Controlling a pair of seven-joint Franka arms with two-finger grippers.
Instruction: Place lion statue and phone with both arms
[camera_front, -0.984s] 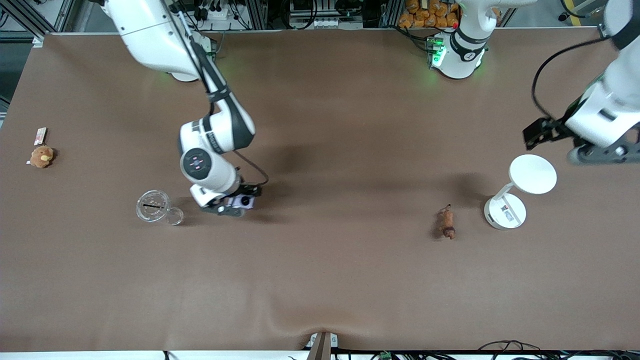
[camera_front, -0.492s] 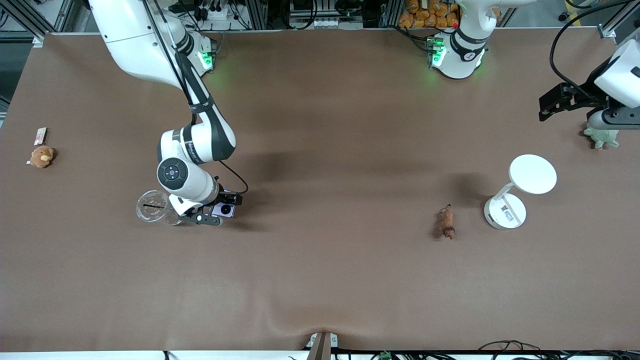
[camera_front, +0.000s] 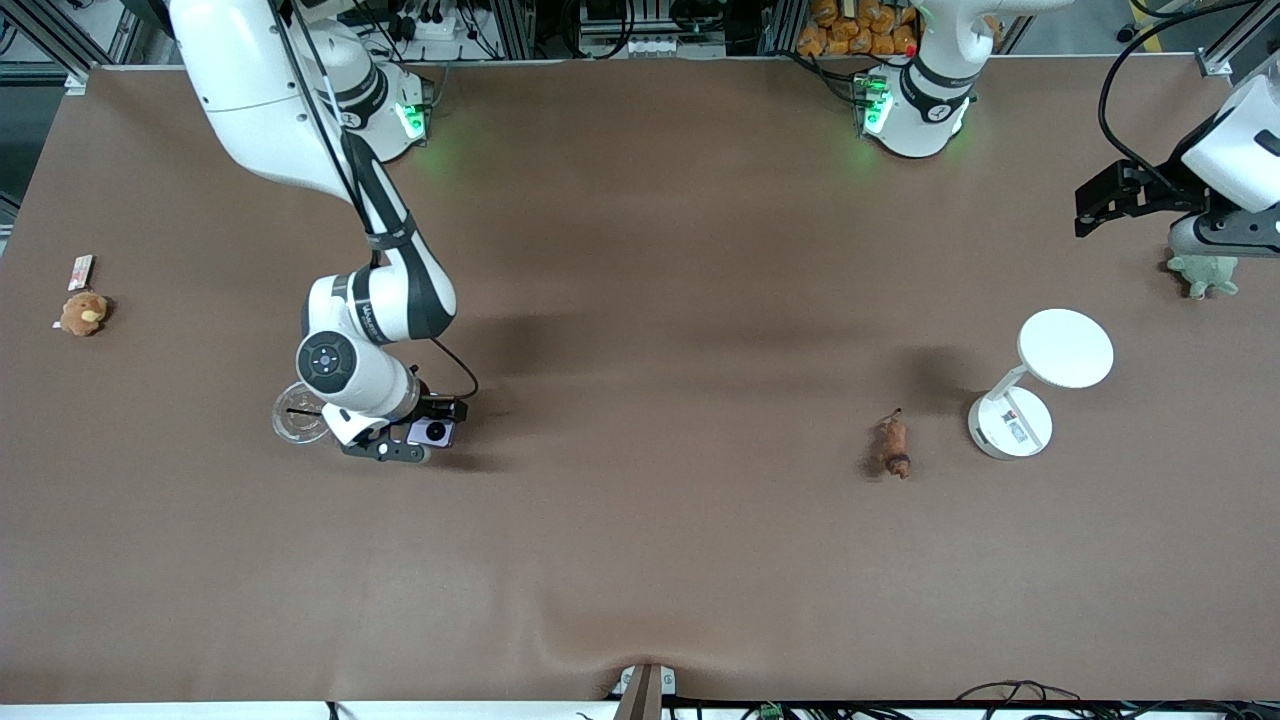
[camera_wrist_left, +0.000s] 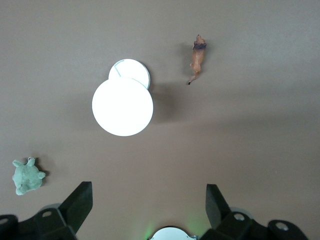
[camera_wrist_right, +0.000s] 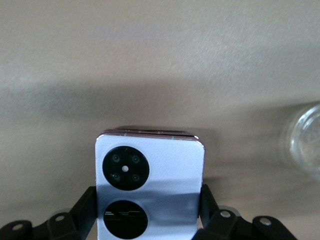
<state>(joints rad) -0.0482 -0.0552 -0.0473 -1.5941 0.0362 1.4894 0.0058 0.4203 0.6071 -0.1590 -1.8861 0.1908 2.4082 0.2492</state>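
Front view: clear cup (camera_front: 296, 418) beside phone (camera_front: 432, 432).

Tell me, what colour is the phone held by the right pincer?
Pale lavender, with two round black circles; the phone shows best in the right wrist view.

Both arms wear glossy white shells with dark grey bands at the joints. The right arm (camera_front: 375, 300) shows a round dark cap with small marks on its wrist and a thin black cable looping alongside. Green lights glow at both bases. Black fingers (camera_wrist_left: 77, 205) carry small round screws.
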